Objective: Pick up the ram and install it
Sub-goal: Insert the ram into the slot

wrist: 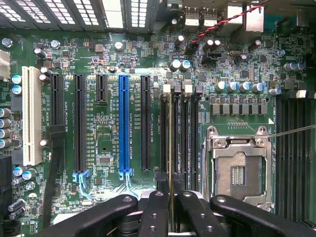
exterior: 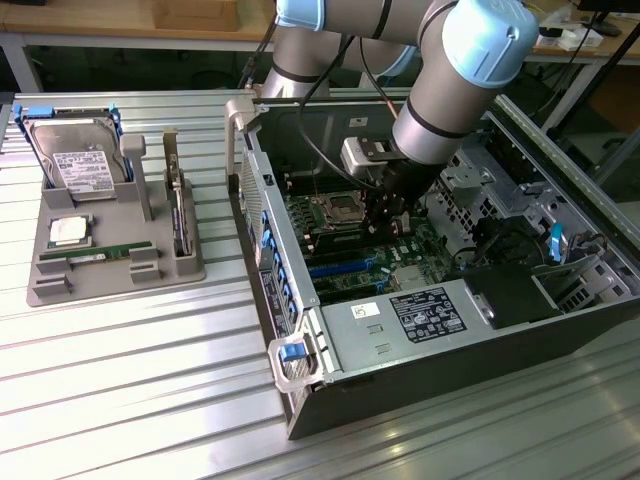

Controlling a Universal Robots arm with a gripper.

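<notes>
The ram (wrist: 171, 148) appears edge-on in the wrist view as a thin green-yellow strip. My gripper (wrist: 171, 200) is shut on it, with black fingers (wrist: 156, 210) pressing either side. The strip runs in line with one of the black memory slots (wrist: 180, 133) with white latches, beside the empty silver processor socket (wrist: 237, 173). I cannot tell whether the stick touches the slot. In the exterior view my gripper (exterior: 385, 215) reaches down into the open computer case (exterior: 300, 400), low over the green motherboard (exterior: 345, 250), and it hides the stick.
A grey tray (exterior: 50, 285) on the exterior view's left holds a hard drive (exterior: 80, 160), a square silver processor (exterior: 70, 230) and another green stick (exterior: 100, 255). Case walls, a drive cage (exterior: 500, 200) and cables surround the gripper. A blue expansion slot (wrist: 123, 123) lies near the memory slots.
</notes>
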